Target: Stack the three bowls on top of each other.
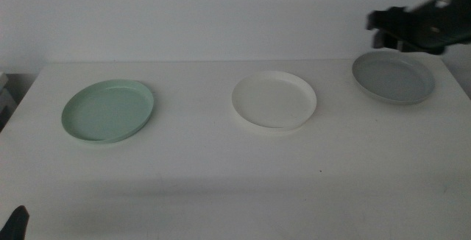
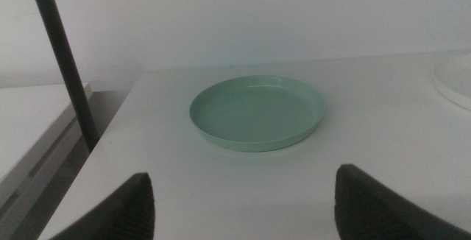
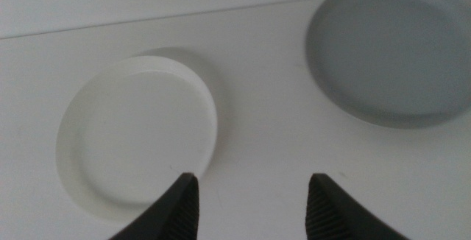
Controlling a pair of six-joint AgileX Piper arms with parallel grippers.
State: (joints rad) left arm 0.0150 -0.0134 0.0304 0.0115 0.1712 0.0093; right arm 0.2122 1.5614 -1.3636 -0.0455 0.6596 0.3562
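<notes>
No readable text, labels, brands, numbers or signs anywhere in the three views. Green bowl [image 1: 107,110], white bowl [image 1: 274,99] and grey bowl [image 1: 393,76] are plain, no print or marks. Bench [image 1: 221,174] surface is blank.
</notes>
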